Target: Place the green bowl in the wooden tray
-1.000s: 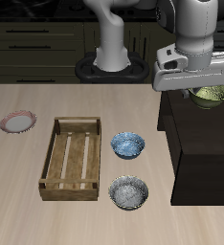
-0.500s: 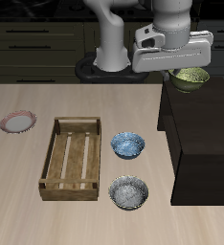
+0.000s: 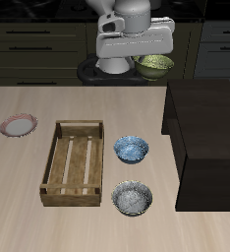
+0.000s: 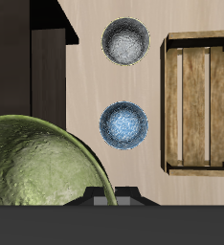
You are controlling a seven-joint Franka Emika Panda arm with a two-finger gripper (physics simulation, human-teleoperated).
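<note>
A small pink-rimmed plate (image 3: 18, 125) is seen at one end of the light wooden bench (image 3: 28, 207), well apart from everything else. Next along, the wooden tray (image 3: 76, 163) is laid lengthwise, its slatted bottom bare. Just beside the tray, two bowls are set one behind the other: the blue patterned bowl (image 3: 131, 150) farther back and the grey-white speckled bowl (image 3: 133, 198) nearer the bench's front edge. High above the back of the bench, the gripper (image 3: 146, 65) is pictured with the green bowl (image 3: 155, 66) carried at its underside, clear of the bench surface and well apart from the tray. The fingers are hidden behind the gripper's housing, so whether they are clamped on the bowl's rim cannot be told for certain. A dark cabinet block (image 3: 207, 138) is seen at the far end. In the wrist view, the olive bowl (image 4: 37, 172) is shown close up, with the blue bowl (image 4: 123, 124), the speckled bowl (image 4: 125, 41) and the tray (image 4: 198, 100) below on the bench.
</note>
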